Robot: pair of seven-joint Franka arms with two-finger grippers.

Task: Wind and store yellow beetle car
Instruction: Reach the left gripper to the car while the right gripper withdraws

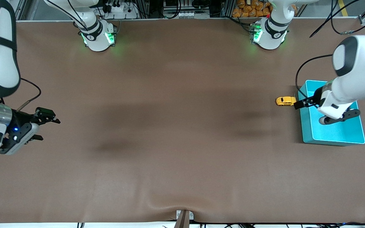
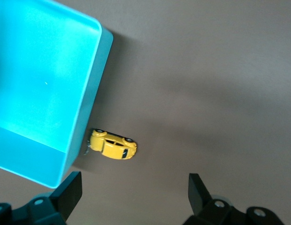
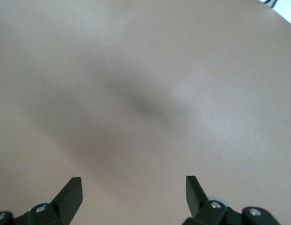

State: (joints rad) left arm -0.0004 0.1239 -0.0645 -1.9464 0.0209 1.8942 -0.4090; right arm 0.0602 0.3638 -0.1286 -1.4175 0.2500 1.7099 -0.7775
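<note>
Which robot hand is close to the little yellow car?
The left gripper, open above the turquoise bin beside the yellow beetle car. The right gripper is moving at the table's right-arm end.

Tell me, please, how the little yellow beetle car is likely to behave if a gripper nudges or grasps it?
The yellow beetle car stands on its wheels on the table beside the turquoise bin, so a push along its length would probably roll it away. Its rounded, glossy body looks rigid but may slip between fingers. Being tiny, it is likely light.

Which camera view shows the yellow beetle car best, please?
The left wrist view: the yellow beetle car appears large and unobstructed there, on the table beside the turquoise bin. The front view shows the car only very small, beside the bin, toward the left arm's end. The right wrist view shows only bare table.
</note>
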